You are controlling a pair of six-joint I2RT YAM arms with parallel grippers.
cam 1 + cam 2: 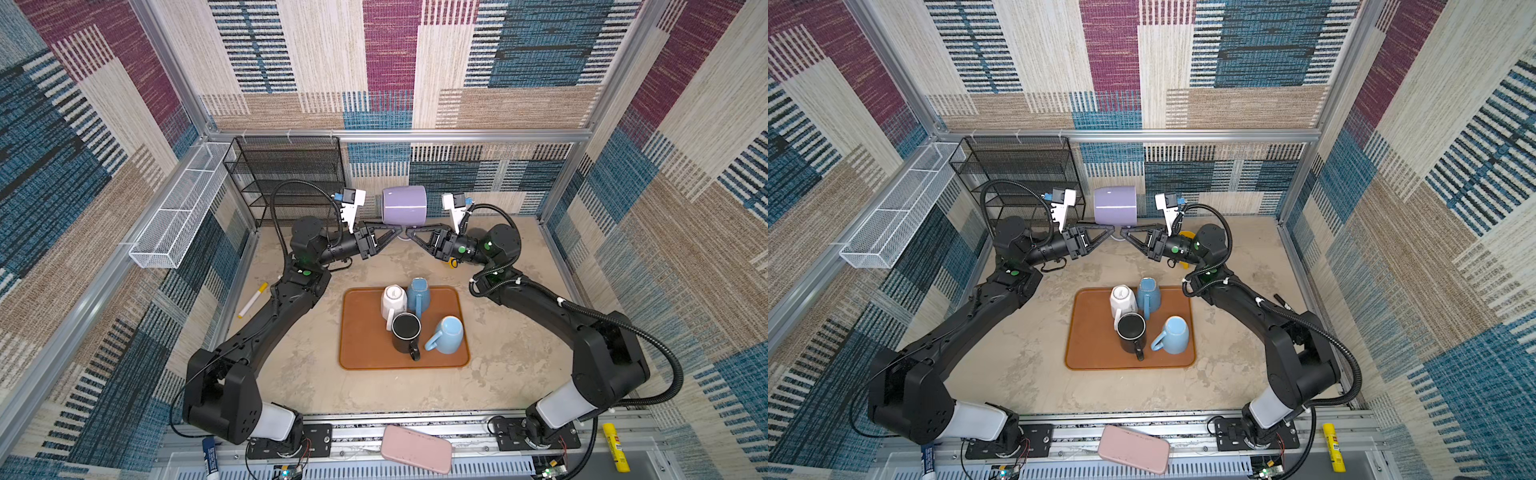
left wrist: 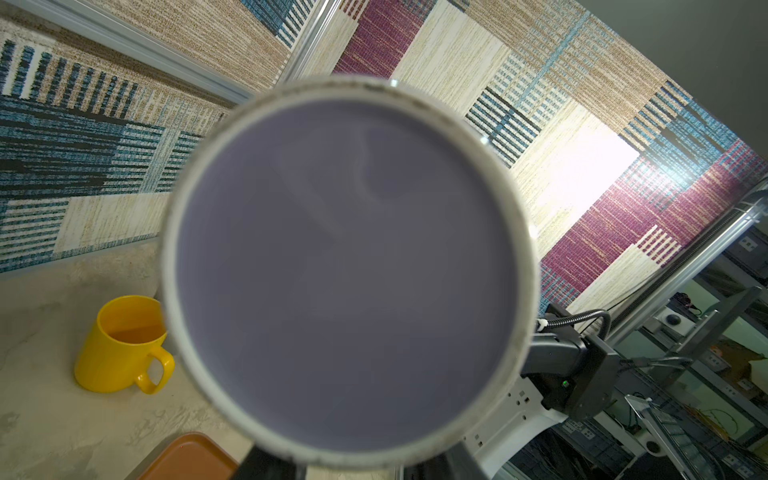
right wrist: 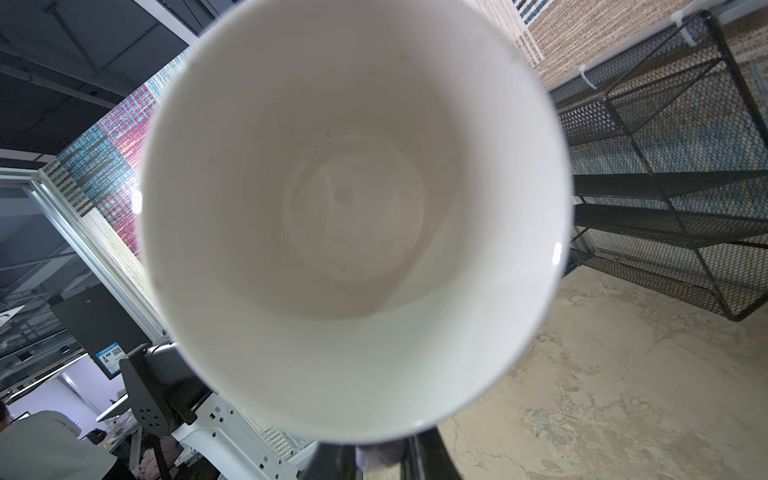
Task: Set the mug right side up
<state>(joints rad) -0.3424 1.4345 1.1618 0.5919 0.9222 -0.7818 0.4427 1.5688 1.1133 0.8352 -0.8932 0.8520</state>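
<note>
Lying sideways above both — mug, right jaws clamping handle, left jaws parted.

Bare table runs along the near edge and both sides of the brown tray, crowded with mugs, mid-table. A black mesh rack fills the far left corner. Left claw and right claw meet beneath a raised lilac mug by the far edge's middle; a yellow mug stands toward the far right corner.
</note>
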